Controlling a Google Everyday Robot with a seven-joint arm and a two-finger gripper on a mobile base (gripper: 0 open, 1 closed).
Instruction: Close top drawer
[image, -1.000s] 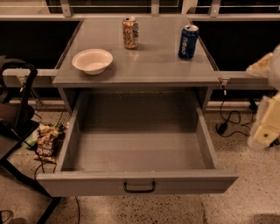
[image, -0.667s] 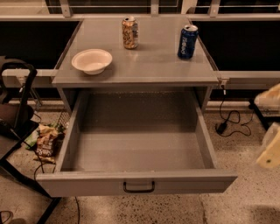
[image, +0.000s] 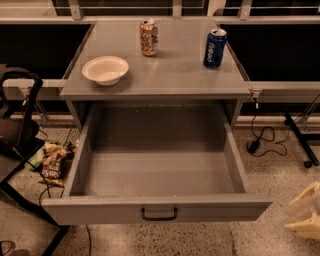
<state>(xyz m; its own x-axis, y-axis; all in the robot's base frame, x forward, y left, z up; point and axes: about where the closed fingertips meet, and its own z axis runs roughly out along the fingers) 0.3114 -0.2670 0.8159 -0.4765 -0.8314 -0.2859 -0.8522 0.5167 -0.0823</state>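
Cream jaws low, right of drawer

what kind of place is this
Probably an office or lab workspace: a grey metal cabinet with its top drawer pulled open, a speckled hard floor, and power cables by the wall. The gripper sits low at the right edge.

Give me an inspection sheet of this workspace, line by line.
Surface: grey cabinet top, carrying a white bowl, a tan can and a blue can, both cans upright.
Job's things: top drawer pulled far out, nothing seen inside; black handle mid-front.
Clutter: snack bags on the floor, left of the drawer.
Grippers: tool at lower right, apart from the drawer.
Cables: black cable on the floor at right.
Surroundings: speckled floor; black frame at left.
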